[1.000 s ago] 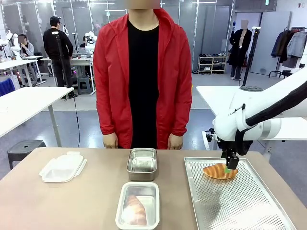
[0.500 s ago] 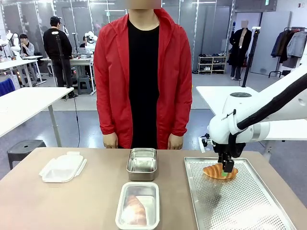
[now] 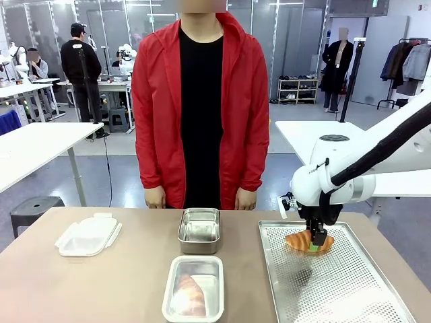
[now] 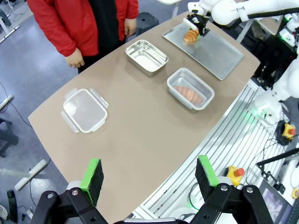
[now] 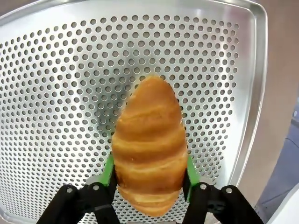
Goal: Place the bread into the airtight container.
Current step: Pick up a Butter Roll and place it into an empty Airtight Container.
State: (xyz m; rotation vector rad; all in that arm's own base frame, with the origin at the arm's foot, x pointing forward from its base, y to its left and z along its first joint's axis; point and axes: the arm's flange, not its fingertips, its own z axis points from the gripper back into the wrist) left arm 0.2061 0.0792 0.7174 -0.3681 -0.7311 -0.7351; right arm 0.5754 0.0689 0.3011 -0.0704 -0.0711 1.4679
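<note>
One croissant (image 3: 190, 294) lies in the clear container (image 3: 195, 260), nearest the robot. The left gripper (image 4: 148, 168) hangs above the table's edge, fingers wide apart. Farther right, on the tray (image 3: 337, 289), the right gripper (image 3: 316, 245) presses its pads against both sides of a second croissant (image 5: 149, 140). A person (image 3: 200, 101) stands beyond.

A lid (image 3: 87, 235) lies at the surface's (image 3: 101, 289) left, a tin (image 3: 199, 232) at the middle rear, and before it a container (image 3: 211, 282) with bread (image 3: 190, 295) in it. A tray (image 3: 350, 296) lies right, a croissant (image 3: 298, 240) on its far end.
</note>
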